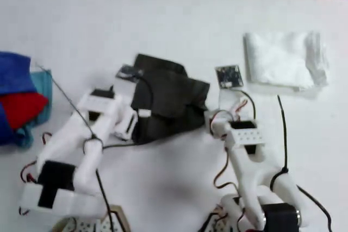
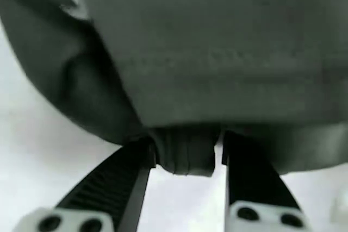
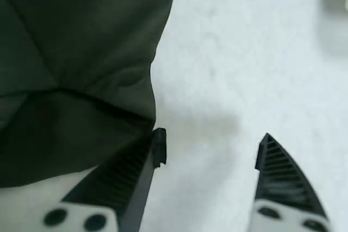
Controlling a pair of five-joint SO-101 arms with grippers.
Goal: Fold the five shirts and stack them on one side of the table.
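Observation:
A dark shirt (image 1: 168,99) lies partly folded in the middle of the white table (image 1: 179,25). My left gripper (image 2: 187,153) is at its left edge, shut on a bunched fold of the dark shirt (image 2: 217,52). My right gripper (image 3: 209,148) stands open beside the shirt's right edge, one fingertip (image 3: 157,145) touching the dark shirt (image 3: 76,80), bare table between the fingers. A folded white shirt (image 1: 285,58) lies at the back right. A pile of blue, red and teal shirts (image 1: 19,99) sits at the left edge.
My right arm's wrist camera shows between the dark shirt and the white one. Cables trail from both arms near the front edge. Open tabletop stretches across the back and front middle.

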